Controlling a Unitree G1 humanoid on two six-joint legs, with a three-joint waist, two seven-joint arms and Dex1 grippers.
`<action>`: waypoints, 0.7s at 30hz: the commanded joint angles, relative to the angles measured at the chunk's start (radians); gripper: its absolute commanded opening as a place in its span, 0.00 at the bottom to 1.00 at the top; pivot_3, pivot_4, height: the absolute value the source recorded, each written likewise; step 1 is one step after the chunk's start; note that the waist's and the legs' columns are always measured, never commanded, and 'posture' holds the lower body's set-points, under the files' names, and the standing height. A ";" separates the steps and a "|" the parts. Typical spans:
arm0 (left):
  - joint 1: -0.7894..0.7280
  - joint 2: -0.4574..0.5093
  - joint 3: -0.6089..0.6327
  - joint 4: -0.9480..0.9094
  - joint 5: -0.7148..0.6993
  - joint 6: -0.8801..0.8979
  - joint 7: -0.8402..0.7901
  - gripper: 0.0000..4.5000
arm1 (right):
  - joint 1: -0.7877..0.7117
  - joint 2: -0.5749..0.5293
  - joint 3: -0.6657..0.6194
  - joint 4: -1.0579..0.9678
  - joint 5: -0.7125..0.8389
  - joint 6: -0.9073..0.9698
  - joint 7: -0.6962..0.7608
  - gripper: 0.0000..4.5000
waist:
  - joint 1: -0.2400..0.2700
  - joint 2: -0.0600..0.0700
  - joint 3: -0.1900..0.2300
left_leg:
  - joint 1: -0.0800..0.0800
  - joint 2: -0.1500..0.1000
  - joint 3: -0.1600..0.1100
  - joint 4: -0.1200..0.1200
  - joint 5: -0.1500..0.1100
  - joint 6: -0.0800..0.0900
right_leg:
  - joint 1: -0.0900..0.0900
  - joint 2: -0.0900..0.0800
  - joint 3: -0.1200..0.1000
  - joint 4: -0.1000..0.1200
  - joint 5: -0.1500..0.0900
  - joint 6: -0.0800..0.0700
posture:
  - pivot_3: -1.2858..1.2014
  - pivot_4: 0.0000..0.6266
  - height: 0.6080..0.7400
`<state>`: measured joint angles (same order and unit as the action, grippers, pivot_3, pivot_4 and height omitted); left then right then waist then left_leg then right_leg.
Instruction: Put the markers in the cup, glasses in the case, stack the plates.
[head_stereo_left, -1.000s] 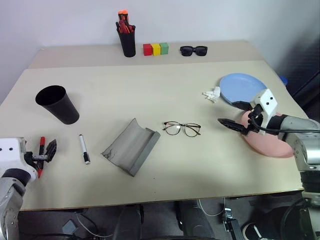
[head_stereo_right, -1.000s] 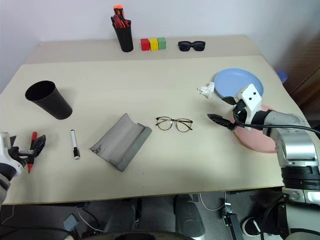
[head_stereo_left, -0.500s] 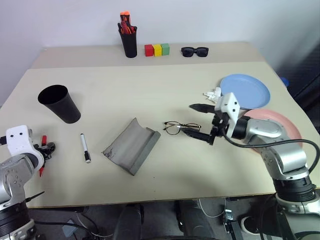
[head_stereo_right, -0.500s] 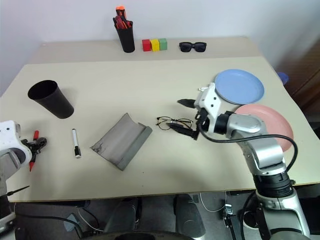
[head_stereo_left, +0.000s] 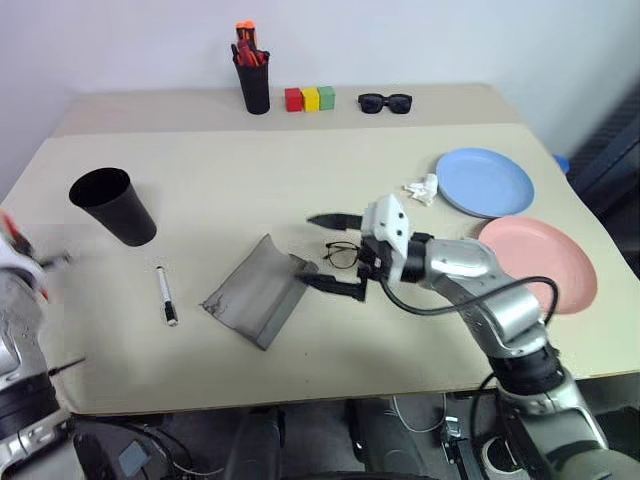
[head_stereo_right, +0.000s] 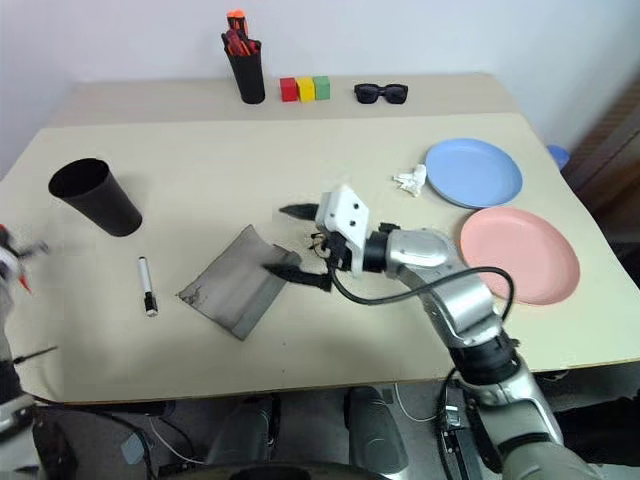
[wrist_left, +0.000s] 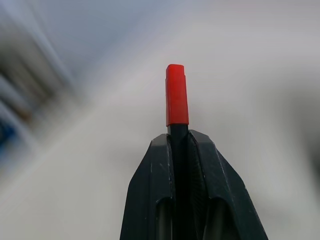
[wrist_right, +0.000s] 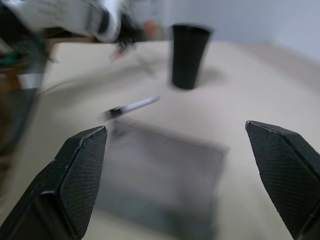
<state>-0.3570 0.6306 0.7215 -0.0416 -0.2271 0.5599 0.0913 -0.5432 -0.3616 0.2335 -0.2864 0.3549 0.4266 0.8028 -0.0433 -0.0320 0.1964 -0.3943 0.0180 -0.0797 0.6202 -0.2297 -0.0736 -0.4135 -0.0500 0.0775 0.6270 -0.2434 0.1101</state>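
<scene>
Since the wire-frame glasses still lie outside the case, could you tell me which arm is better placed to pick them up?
The right. Its open right gripper hangs right beside the glasses and grey case; the left gripper is shut on the red marker.

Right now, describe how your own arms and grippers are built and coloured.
The right arm is made of silver-grey metallic segments with darker joints; a thin black cable loops along it. A white boxy block with two dark dots sits at the wrist. The right gripper has two slim black tapered fingers with finely cross-hatched pads. The left gripper has the same black moulded fingers.
</scene>
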 joint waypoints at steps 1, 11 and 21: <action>-0.032 0.037 -0.006 -0.046 0.022 -0.175 -0.029 0.01 | -0.032 0.056 0.026 0.024 -0.063 -0.069 -0.062 1.00 | 0.002 0.000 0.000 | 0.000 -0.001 0.001 -0.001 0.000 0.000 | 0.000 -0.001 0.000 0.000 0.000 0.001 | 0.52 0.24 1.00; -0.256 -0.014 -0.343 0.156 0.127 -0.417 -0.119 0.01 | -0.065 0.194 0.067 0.091 -0.112 -0.117 -0.113 1.00 | 0.019 0.000 0.000 | 0.001 -0.001 -0.001 -0.005 0.001 -0.002 | 0.000 -0.001 -0.002 0.000 0.002 0.004 | 0.52 0.24 1.00; -0.280 -0.053 -0.371 0.297 0.147 -0.532 -0.099 0.01 | -0.060 0.200 0.036 0.073 -0.101 -0.089 -0.143 1.00 | -0.001 0.000 0.000 | 0.001 -0.001 -0.003 -0.007 0.001 -0.001 | -0.002 0.001 -0.003 0.003 0.002 0.004 | 0.52 0.24 1.00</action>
<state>-0.6276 0.5730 0.3365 0.2692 -0.0887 0.0582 -0.0160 -0.6007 -0.1707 0.2863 -0.1806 0.2411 0.3416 0.6656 -0.0447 -0.0316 0.1966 -0.3933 0.0173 -0.0824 0.6138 -0.2284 -0.0749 -0.4154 -0.0495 0.0748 0.6303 -0.2415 0.1146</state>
